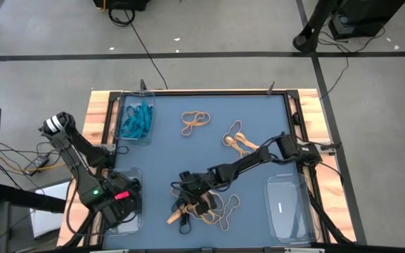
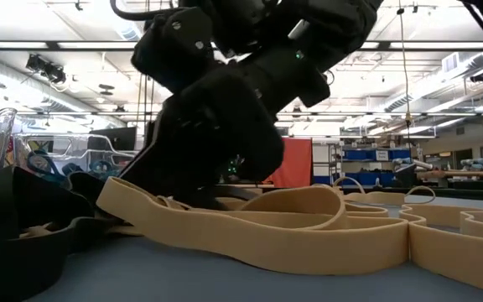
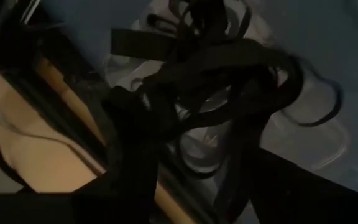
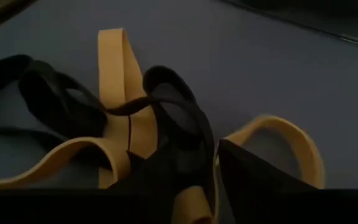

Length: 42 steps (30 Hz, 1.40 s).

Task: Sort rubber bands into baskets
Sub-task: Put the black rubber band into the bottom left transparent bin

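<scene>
My right gripper [image 1: 190, 195] [image 4: 211, 180] is down on a pile of tan and black rubber bands [image 1: 206, 209] near the table's front middle. It is part open among the bands [image 4: 179, 118]. My left gripper [image 1: 121, 202] is above the near-left clear basket [image 1: 133, 176], with its fingers apart. A tangle of black bands [image 3: 210, 56] hangs across the fingertips. The far-left basket [image 1: 148, 98] holds teal bands [image 1: 136, 121]. An empty clear basket [image 1: 287, 207] stands near right. Loose tan bands [image 1: 195, 121] lie farther back. My right gripper has a black band between its two parted fingers, at the stretch [image 4: 199, 146] running from its raised loop into the narrow gap. The fingers slant down onto the pile. The band's other end lies on the tan bands and the table. A tan band [image 4: 191, 205] also shows in the gap. My left gripper has a tangle of black bands [image 3: 166, 74] draped across its fingertips, which stand apart. The bands hang clear above the clear basket [image 3: 204, 146]. Which finger they cling to I cannot tell.
A second loose group of tan bands [image 1: 238, 140] lies on the blue mat beside my right arm. The wooden table frame [image 1: 100, 112] borders the mat on both sides. In the low view, tan bands [image 2: 309, 226] lie close in front, with black ones [image 2: 23, 226] at the left.
</scene>
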Motion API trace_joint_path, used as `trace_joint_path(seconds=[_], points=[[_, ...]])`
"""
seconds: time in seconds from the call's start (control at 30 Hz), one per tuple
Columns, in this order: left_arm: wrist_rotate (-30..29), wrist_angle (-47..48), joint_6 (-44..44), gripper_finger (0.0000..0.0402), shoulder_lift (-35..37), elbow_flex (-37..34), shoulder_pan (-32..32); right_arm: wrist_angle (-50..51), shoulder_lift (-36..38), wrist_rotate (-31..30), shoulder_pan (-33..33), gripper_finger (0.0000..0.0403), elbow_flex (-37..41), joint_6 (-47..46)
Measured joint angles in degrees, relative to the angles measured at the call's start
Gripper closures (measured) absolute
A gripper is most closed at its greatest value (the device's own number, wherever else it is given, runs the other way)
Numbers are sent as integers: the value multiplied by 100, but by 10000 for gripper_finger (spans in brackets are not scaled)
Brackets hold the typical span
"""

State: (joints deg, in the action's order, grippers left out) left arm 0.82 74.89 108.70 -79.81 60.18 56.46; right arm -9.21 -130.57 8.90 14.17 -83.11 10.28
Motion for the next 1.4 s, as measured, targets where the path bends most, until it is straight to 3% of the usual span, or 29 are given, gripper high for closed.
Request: trace_joint_path(seconds=[0.13, 0.33, 0.57, 0.8, 0.93, 1.07, 1.17, 1.4], points=[[-7, -17, 265, 177, 0, 0, 195, 17, -56, -62, 0, 303, -39, -63], [-665, -108, 538, 177, 0, 0, 297, 167, 78, -208, 0, 385, -44, -180], [-1057, 204, 477, 177, 2, 0, 298, 331, 365, -787, 0, 372, -39, -410], [-2748, -210, 463, 177, 2, 2, 295, 517, 808, -1873, 4, 389, -39, -432], [-4186, -700, 230, 177, 2, -4, 295, 910, 1104, -2960, -2, 378, -39, -455], [-5461, -1263, -354, 177, -4, -7, 219, 1053, 1349, -3441, -11, 382, -39, -422], [-5831, -1477, -606, 177, -26, -11, 75, 1009, 1472, -3495, -7, 387, -39, -335], [-6016, -1882, -1218, 177, -371, -9, -378, 838, 1657, -3808, 2, 385, -39, -258]])
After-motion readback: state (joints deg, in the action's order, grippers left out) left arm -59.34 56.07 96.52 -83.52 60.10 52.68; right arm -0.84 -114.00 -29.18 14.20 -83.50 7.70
